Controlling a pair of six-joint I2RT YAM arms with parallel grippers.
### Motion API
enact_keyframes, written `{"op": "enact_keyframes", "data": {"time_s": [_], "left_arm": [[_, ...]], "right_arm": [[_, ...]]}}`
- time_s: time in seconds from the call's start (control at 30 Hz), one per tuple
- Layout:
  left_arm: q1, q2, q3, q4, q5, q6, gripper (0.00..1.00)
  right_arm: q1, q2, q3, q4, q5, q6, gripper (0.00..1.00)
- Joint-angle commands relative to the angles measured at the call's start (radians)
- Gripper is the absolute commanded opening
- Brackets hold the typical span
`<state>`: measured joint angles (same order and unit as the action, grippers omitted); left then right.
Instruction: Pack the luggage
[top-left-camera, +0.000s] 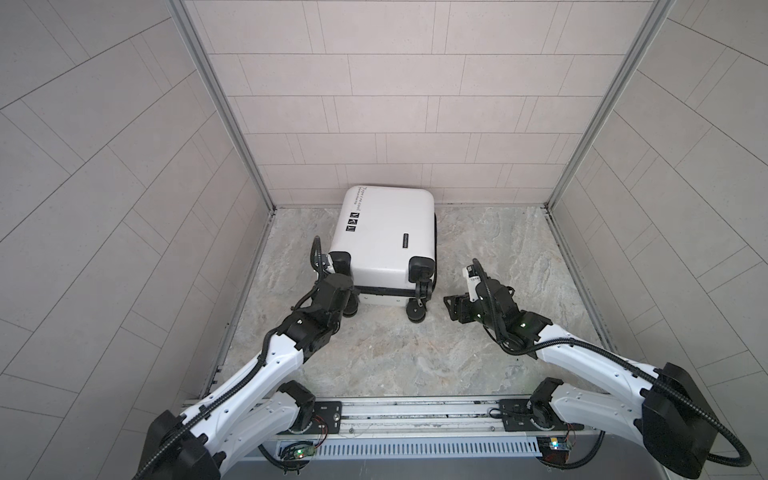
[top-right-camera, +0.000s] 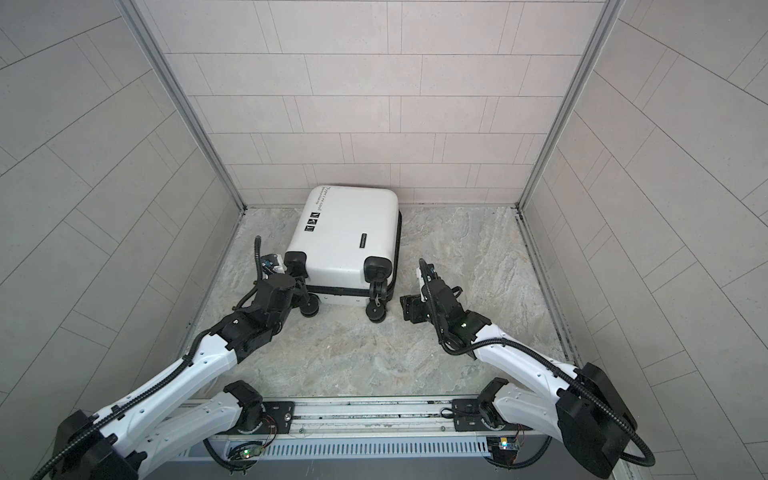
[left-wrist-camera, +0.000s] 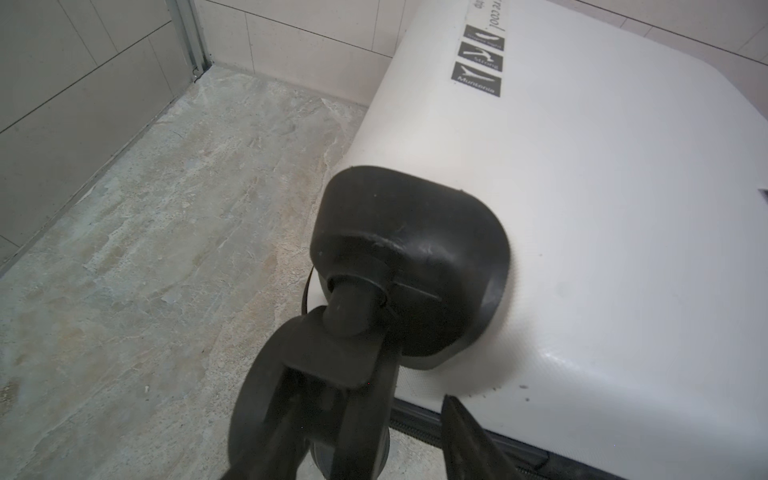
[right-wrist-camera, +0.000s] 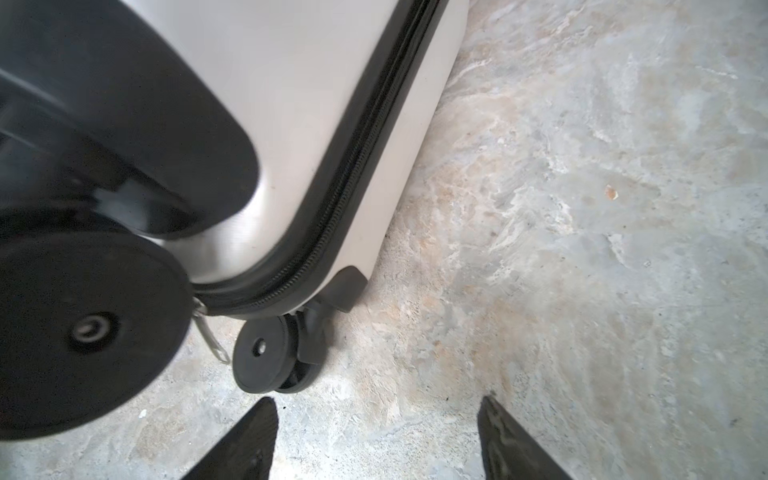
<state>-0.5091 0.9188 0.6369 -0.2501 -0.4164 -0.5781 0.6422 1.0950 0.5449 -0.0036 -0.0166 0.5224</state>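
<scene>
Marbled stone floor (top-left-camera: 374, 357) bears glossy, round-cornered white hard-shell luggage (top-left-camera: 382, 232).

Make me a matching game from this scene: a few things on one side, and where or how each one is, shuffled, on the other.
Things:
1. luggage
2. left claw
3. right claw
4. zipper band

Places or states:
A. open, above bare floor
B. lying flat by the back wall
C. at a corner wheel
D. black, closed

Pairs: 1-B, 2-C, 3-A, 4-D.
</scene>
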Motion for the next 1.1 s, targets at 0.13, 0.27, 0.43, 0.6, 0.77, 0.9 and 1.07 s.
{"op": "enact_keyframes", "data": {"time_s": [0.13, 0.27, 0.43, 0.6, 0.77, 0.9, 1.07], "left_arm": [[0.050, -0.020, 0.097, -0.285, 0.061, 0.023, 0.60], [-0.022, -0.028, 0.236, -0.449, 0.056, 0.024, 0.60], [-0.217, 0.006, 0.431, -0.658, 0.036, -0.037, 0.65], [-0.458, 0.080, 0.478, -0.701, 0.039, -0.194, 0.72], [-0.622, 0.243, 0.526, -0.608, 0.050, -0.264, 0.75], [-0.646, 0.387, 0.572, -0.522, 0.123, -0.260, 0.78], [-0.644, 0.512, 0.634, -0.478, 0.197, -0.251, 0.84]], "right_arm": [[0.024, 0.038, 0.003, 0.085, 0.030, -0.048, 0.77], [0.025, 0.045, -0.014, 0.135, 0.030, -0.047, 0.77], [0.043, 0.044, -0.044, 0.207, 0.021, -0.066, 0.76], [0.070, 0.054, -0.094, 0.288, 0.024, -0.084, 0.76], [0.115, 0.065, -0.113, 0.303, 0.052, -0.093, 0.74], [0.147, 0.050, -0.148, 0.333, 0.087, -0.084, 0.74], [0.151, -0.009, -0.204, 0.336, 0.130, -0.064, 0.74]]}}
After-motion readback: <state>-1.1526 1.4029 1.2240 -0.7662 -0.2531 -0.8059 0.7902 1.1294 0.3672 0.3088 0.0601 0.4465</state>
